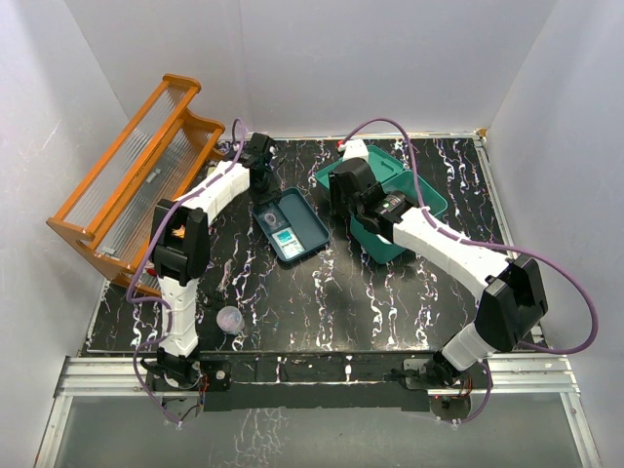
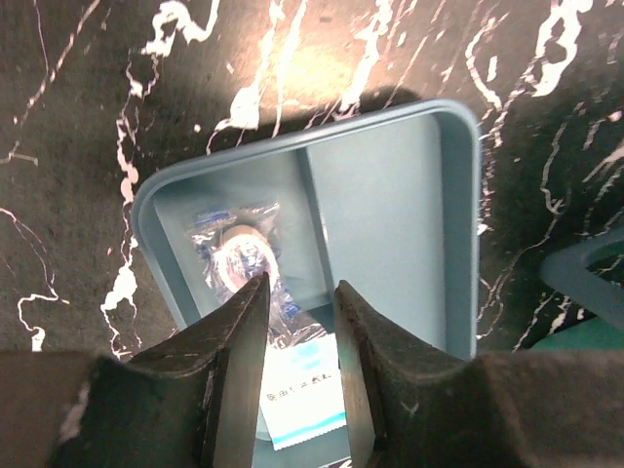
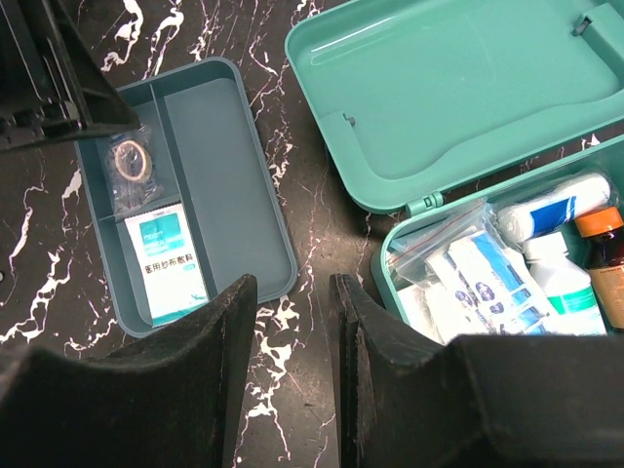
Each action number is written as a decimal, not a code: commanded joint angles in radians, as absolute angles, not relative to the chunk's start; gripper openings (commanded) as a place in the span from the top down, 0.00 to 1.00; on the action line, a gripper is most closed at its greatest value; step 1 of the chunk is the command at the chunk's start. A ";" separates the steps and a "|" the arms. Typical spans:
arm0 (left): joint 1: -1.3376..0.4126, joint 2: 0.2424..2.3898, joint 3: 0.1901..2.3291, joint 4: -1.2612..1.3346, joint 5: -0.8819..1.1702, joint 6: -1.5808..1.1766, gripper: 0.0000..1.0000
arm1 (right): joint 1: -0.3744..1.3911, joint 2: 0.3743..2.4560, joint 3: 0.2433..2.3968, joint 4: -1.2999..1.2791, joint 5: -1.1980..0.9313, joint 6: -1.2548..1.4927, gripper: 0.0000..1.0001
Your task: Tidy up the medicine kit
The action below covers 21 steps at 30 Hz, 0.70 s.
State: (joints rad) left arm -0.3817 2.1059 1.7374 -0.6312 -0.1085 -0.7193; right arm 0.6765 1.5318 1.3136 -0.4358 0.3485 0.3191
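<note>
Overhead view of a black marbled desk [image 1: 390,302]. The medicine kit [image 1: 385,249], a teal box with its hinged lid [image 3: 458,88] thrown open, sits right of centre in the frame. Its flat insert tray [image 1: 310,226] lies on the desk just to the left of the box, not touching it.

The left gripper [image 2: 300,292] hovers over the tray's upper left end, partly open and holding nothing. Below it a clear packet [image 2: 239,258] with a small roll lies in a small compartment. A white-and-blue packet [image 3: 168,263] fills the next one. The long compartment beside them is bare.

The right gripper [image 3: 292,292] hangs over the gap between tray and box, also partly open and empty. The box holds a bandage roll [image 3: 556,200], bottles and bagged sachets.

We judge tray-filling is the step in hand. To do it well, we would lift the left gripper straight up so it does not snag the packet. Each item should lie flat below the dividers so that the tray can seat in the box.
</note>
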 commanded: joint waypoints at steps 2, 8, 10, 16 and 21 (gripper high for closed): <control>-0.385 2.064 1.778 -0.731 -0.117 -0.678 0.67 | 0.677 1.493 1.320 -0.380 0.366 0.313 0.66; -0.385 2.048 1.690 -0.748 -0.068 -0.713 0.59 | 0.676 1.498 1.320 -0.381 0.362 0.315 0.66; -0.385 2.050 1.683 -0.746 -0.065 -0.713 0.59 | 0.676 1.498 1.321 -0.381 0.360 0.317 0.66; -0.385 2.095 1.716 -0.750 -0.055 -0.709 0.72 | 0.676 1.499 1.318 -0.381 0.361 0.316 0.66; -0.385 2.130 1.738 -0.759 -0.066 -0.704 0.78 | 0.676 1.496 1.317 -0.381 0.368 0.315 0.66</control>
State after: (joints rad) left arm -0.3817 2.1105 1.6955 -0.7265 -0.0692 -0.7101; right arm 0.6765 1.5318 1.3128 -0.4358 0.3489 0.3191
